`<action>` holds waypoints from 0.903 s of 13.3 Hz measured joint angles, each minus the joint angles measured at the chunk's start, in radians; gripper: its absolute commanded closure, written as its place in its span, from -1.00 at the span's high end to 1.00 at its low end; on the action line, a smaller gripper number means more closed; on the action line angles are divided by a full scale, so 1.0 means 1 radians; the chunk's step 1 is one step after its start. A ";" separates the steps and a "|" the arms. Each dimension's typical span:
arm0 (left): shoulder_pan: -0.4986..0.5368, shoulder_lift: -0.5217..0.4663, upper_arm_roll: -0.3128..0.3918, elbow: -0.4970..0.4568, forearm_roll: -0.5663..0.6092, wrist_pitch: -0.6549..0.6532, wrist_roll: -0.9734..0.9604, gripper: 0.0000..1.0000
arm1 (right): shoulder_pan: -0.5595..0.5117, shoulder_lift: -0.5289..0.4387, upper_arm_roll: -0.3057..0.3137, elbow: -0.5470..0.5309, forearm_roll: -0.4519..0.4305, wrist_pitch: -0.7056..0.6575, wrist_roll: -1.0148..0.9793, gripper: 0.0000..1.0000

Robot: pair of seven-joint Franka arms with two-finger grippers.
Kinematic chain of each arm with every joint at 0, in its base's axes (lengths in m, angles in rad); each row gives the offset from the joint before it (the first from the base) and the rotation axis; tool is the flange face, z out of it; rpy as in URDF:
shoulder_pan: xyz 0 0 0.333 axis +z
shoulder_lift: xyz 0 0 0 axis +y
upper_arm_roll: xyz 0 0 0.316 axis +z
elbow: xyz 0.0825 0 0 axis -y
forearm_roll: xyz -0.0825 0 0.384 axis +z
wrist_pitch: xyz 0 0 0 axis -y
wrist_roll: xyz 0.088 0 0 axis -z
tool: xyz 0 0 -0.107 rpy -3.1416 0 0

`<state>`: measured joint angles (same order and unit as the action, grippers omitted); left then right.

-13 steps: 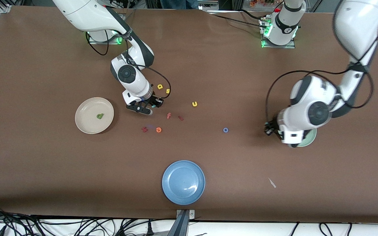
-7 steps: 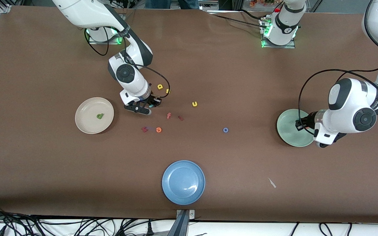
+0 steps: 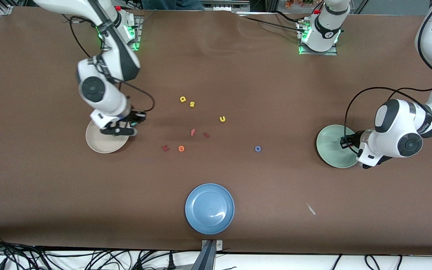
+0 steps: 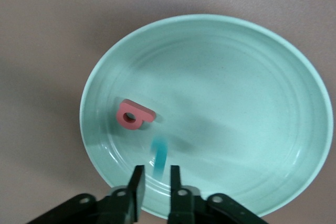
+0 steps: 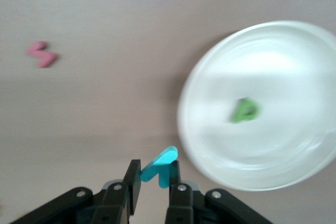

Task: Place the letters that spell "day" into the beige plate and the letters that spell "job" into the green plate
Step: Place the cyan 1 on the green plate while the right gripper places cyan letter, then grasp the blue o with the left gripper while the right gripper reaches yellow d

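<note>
**Right arm's end of the bench.** The right gripper [image 5: 155, 174] hangs at the rim of the beige plate [image 3: 99, 144], its jaws clamped on the teal y [image 5: 160, 167]. The green d [image 5: 244, 110] lies in that plate.

**Mid-bench.** The loose letters are well apart from both plates:
- The yellow a [image 3: 182, 99] sits just beside the yellow s [image 3: 192, 104].
- The yellow u [image 3: 222, 119], the red f [image 3: 192, 132] and the orange e [image 3: 181, 148] lie nearer the front camera.
- The blue o [image 3: 258, 149] lies alone toward the left arm's end.
- The blue plate [image 3: 209, 208] is nearest the front camera.

**Left arm's end.** The left gripper [image 4: 156, 177] hangs over the green plate [image 3: 328, 150], its jaws narrowly parted. The teal j [image 4: 160, 155] shows blurred just off their tips, over the plate's floor. The salmon b [image 4: 134, 116] lies in the plate beside it.
</note>
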<state>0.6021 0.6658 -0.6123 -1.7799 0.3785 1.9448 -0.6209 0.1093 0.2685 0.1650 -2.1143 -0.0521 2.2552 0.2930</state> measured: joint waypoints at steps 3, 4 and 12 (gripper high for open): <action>0.000 -0.002 -0.028 0.018 -0.010 0.000 -0.015 1.00 | -0.025 -0.008 -0.117 -0.001 0.000 -0.014 -0.227 0.03; 0.000 -0.004 -0.053 0.026 -0.030 0.000 -0.053 1.00 | -0.028 -0.008 -0.145 -0.004 0.000 -0.015 -0.269 0.33; -0.261 0.014 -0.179 0.151 -0.095 0.056 -0.693 1.00 | -0.025 -0.004 -0.133 -0.013 0.007 -0.024 -0.199 0.60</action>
<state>0.3410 0.6797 -0.7917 -1.6287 0.2839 2.0007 -1.3137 0.0840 0.2645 0.0321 -2.1275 -0.0452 2.2311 0.0938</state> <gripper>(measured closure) 0.000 0.198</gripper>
